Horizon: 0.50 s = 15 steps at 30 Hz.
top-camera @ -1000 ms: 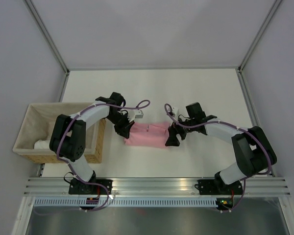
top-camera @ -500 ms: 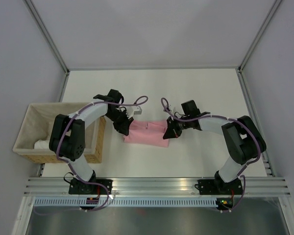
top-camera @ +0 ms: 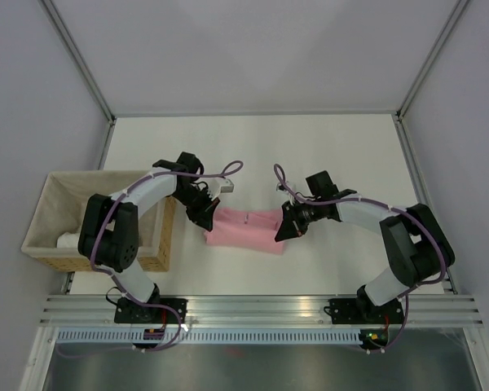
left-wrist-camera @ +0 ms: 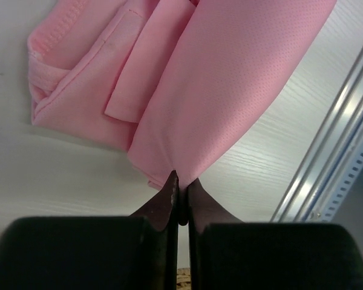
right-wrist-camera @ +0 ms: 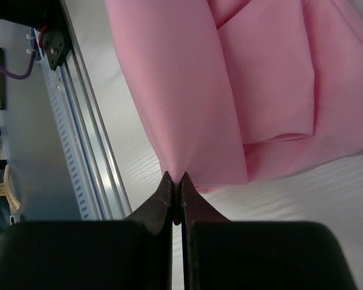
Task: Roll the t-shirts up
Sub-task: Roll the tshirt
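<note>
Since a second earlier, both hands had closed on fabric. The left hand (left-wrist-camera: 180,187) pinched the t-shirt (top-camera: 246,229) at its left end and the right hand (right-wrist-camera: 174,182) its right end, jaws nearly shut. The t-shirt lay folded on the surface (top-camera: 310,147) between them. The basket (top-camera: 47,248) held something white (top-camera: 68,240).

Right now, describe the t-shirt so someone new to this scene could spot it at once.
On the white table, look right of the wicker basket, between the two arms. The t-shirt is the folded light-pink cloth there, pinched at each end by the left gripper and right gripper; nothing else is pink.
</note>
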Each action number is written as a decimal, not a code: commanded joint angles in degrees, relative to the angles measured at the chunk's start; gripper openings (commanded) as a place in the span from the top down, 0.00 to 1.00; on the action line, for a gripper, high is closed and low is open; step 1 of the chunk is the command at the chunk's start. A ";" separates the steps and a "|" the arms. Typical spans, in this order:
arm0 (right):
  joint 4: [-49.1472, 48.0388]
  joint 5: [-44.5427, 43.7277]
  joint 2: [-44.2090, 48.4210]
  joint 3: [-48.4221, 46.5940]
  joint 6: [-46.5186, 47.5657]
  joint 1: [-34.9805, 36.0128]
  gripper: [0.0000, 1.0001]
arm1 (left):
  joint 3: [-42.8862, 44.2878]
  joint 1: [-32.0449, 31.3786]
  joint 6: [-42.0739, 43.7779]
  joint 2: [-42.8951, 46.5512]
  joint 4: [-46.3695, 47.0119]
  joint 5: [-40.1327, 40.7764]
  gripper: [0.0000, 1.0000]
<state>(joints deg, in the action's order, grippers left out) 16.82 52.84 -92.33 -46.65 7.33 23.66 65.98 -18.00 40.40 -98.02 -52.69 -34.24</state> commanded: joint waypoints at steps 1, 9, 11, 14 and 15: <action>-2.39 2.27 3.57 4.02 -7.04 -0.28 1.00 | -1.90 0.33 2.31 3.63 -3.56 -0.91 0.92; 1.01 -2.04 -8.82 -7.92 -4.70 -0.89 1.00 | 6.71 1.74 -2.79 -8.14 -1.28 2.67 0.86; 1.03 -2.39 -10.40 -8.37 -4.52 -1.95 1.00 | 6.62 1.83 -1.83 -9.20 -0.40 3.82 0.82; -0.03 -2.65 -12.78 -8.19 -5.05 -2.83 1.00 | 6.71 1.83 -2.08 -10.17 0.39 5.06 0.77; -0.12 -2.65 -13.39 -8.19 -5.57 -2.83 1.00 | 6.71 1.83 -2.43 -10.18 1.09 5.84 0.76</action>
<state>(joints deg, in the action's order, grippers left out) 15.90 51.20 -103.81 -53.84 1.26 21.69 71.20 -16.47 39.16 -107.66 -53.56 -32.49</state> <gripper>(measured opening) 0.022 0.235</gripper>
